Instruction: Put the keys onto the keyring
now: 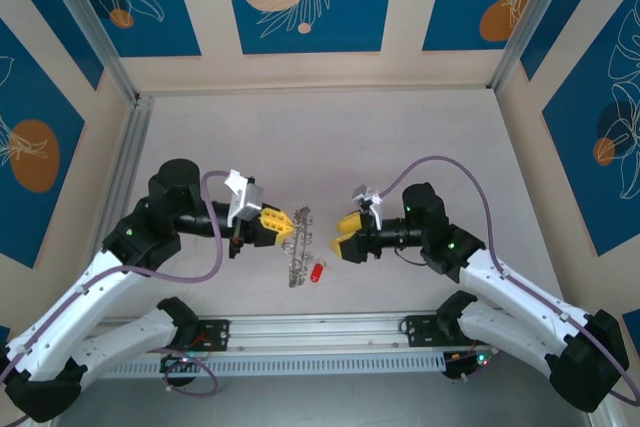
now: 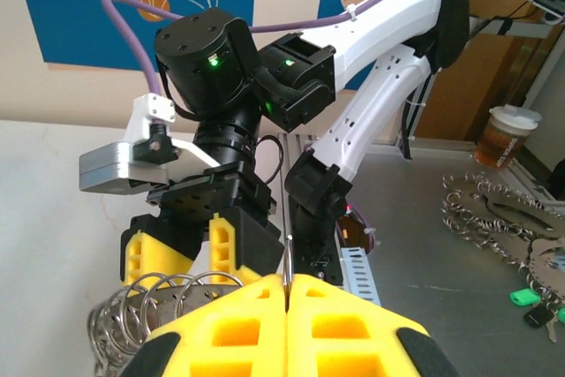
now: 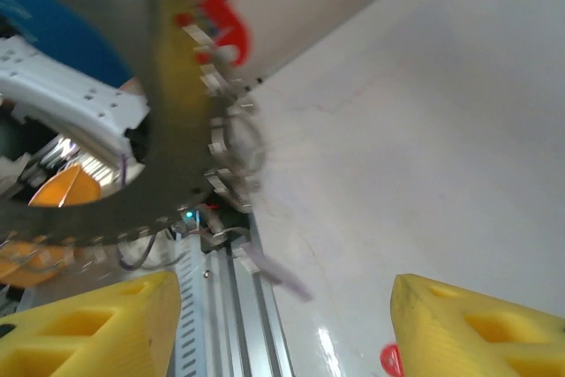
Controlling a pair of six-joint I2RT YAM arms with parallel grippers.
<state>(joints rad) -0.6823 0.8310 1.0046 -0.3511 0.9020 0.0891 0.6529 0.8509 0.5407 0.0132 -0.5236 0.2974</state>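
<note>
Keyring (image 1: 299, 247): thin metal ring fringed with small silvery wire loops, seen edge-on from above, pinched in the closed left claw (image 1: 290, 225) at table (image 1: 330, 137) centre.
Key (image 1: 318, 272): tiny, red plastic head, lying on the pale matte table just right of the keyring's near end.
Right claw (image 1: 343, 235): blocky yellow fingers spread apart, empty, just right of the keyring.

Cream walls (image 1: 400, 17) hung with blue panels of white leaf outlines and orange discs (image 1: 340, 17) enclose a pale matte tabletop (image 1: 320, 137), silver aluminium posts (image 1: 88, 22) at the corners.
</note>
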